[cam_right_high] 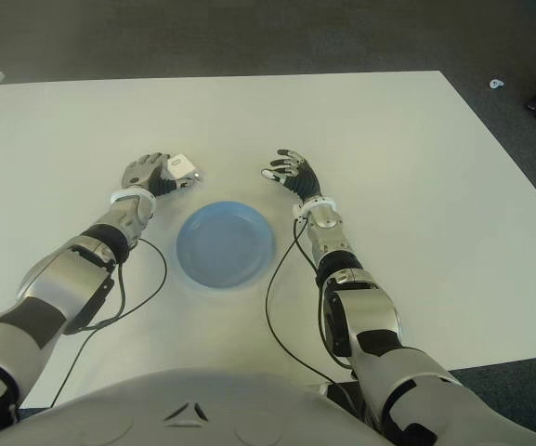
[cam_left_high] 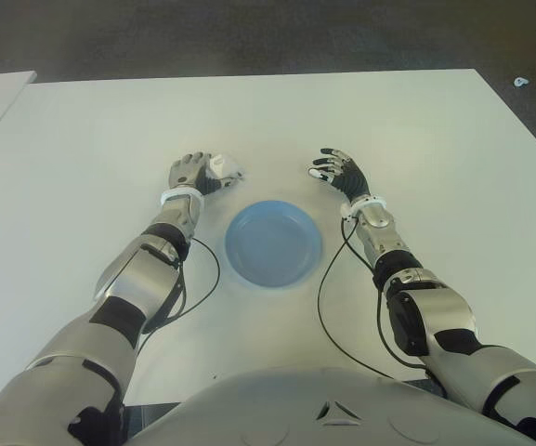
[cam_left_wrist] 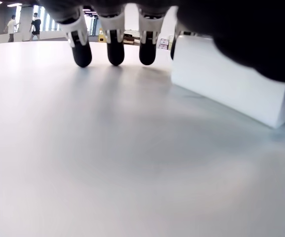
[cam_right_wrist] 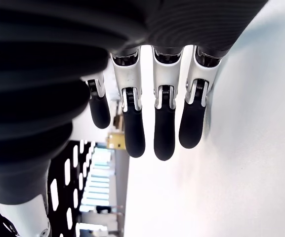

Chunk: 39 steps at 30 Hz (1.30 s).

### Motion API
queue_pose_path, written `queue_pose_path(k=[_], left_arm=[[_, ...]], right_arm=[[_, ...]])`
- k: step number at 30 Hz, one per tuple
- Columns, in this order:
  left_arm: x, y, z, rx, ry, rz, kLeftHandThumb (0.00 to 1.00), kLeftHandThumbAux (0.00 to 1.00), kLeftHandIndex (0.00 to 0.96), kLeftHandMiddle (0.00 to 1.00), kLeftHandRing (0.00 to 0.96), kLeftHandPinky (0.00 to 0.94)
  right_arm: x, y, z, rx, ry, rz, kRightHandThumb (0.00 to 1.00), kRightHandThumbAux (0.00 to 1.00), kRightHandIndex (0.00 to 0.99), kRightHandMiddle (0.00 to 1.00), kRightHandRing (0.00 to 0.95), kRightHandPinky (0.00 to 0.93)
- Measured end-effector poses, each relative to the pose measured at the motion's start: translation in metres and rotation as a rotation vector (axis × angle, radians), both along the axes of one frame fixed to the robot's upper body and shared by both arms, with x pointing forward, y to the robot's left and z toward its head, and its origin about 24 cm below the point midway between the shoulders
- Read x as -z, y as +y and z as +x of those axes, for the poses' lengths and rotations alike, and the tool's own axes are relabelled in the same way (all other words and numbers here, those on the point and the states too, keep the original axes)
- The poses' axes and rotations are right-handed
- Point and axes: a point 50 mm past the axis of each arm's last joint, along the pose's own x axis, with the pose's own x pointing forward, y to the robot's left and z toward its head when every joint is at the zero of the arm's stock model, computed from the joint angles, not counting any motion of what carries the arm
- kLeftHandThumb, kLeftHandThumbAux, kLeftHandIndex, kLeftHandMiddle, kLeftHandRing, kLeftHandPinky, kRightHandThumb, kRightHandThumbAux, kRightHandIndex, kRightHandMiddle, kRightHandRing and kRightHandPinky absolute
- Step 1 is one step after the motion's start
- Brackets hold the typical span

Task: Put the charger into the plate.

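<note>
Charger [cam_left_high: 223, 167], white, sits left of centre, beside the open left hand [cam_left_high: 191, 173], above-left of the blue plate [cam_left_high: 274, 243]; the right hand [cam_left_high: 340, 172] hovers upper right, fingers spread, empty.

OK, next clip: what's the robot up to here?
The left hand is on the white charger at the far left of the blue plate, on the white table. In the left wrist view the charger sits on the table beside the fingers, so it looks neither grasped nor lifted. The plate holds nothing yet. The right hand shows open beyond the plate's right side, holding nothing.
</note>
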Motion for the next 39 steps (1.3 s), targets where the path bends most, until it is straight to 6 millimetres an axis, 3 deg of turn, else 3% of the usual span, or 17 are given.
queue_pose_path(k=[32,35,37,38,39], left_arm=[[0.0025,0.0068,-0.0011,0.005,0.081,0.019,0.235,0.233,0.000,0.000,0.000,0.008],[0.0022,0.0071,-0.0009,0.006,0.083,0.021,0.242,0.241,0.000,0.019,0.009,0.069],[0.0020,0.0074,-0.0007,0.008,0.085,0.023,0.274,0.252,0.033,0.078,0.077,0.149],[0.0019,0.0076,-0.0006,0.009,0.086,0.023,0.321,0.271,0.078,0.164,0.179,0.239],[0.0014,0.0079,-0.0003,0.010,0.087,0.023,0.338,0.277,0.094,0.195,0.216,0.272]], right_arm=[[-0.0006,0.0026,0.0003,0.014,-0.005,0.011,0.276,0.807,0.202,0.360,0.360,0.347],[-0.0006,0.0033,0.0002,0.014,-0.005,0.012,0.269,0.804,0.200,0.361,0.360,0.346],[-0.0005,0.0036,0.0002,0.014,-0.005,0.012,0.265,0.799,0.199,0.361,0.360,0.348],[-0.0005,0.0038,0.0002,0.014,-0.005,0.012,0.262,0.795,0.199,0.361,0.360,0.348],[-0.0005,0.0039,0.0002,0.014,-0.005,0.012,0.261,0.794,0.199,0.361,0.360,0.348]])
